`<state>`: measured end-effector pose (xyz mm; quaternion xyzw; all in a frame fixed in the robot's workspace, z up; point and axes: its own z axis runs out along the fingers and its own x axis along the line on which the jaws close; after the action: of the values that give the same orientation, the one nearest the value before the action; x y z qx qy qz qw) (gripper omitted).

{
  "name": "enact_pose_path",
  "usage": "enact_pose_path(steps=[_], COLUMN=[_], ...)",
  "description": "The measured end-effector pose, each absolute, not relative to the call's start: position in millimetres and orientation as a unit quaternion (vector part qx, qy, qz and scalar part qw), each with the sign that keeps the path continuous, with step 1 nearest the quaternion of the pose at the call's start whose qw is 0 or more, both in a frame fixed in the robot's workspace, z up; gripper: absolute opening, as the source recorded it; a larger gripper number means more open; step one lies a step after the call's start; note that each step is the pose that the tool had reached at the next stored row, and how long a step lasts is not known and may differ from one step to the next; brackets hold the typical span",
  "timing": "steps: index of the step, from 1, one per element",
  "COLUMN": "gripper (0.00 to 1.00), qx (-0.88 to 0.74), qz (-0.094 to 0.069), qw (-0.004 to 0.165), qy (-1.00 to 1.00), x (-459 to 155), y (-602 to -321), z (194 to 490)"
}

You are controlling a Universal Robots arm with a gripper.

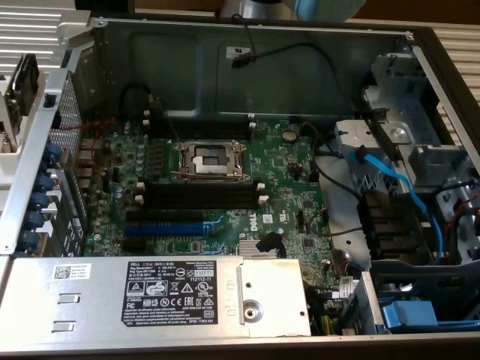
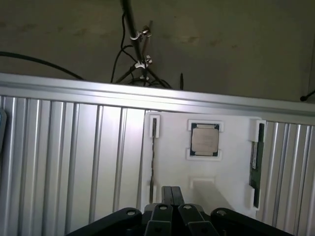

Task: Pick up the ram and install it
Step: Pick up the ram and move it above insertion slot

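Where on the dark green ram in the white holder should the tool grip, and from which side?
Probably mid-length, pinching the two flat faces of the ram from over its exposed long edge. It stands on edge in the white holder, whose brackets box in both ends, leaving the middle free.

The arm (image 1: 326, 7) runs off the exterior view's upper edge. The hand (image 2: 172, 192) is cut off at its base. White clips (image 2: 253, 131) hide the ends of the ram (image 2: 256, 162).

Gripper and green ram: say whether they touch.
Apart. The wrist view shows bare white holder between the shut gripper and the green ram.
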<state>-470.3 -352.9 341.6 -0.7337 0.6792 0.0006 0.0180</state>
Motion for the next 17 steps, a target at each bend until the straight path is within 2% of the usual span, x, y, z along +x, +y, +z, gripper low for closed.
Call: enact_pose_path(steps=[17], gripper=[0.1], qx=[-0.737], qz=[0.008], qw=[0.024], qy=[0.675], x=[-438.2], y=[-361.7], z=[315.8])
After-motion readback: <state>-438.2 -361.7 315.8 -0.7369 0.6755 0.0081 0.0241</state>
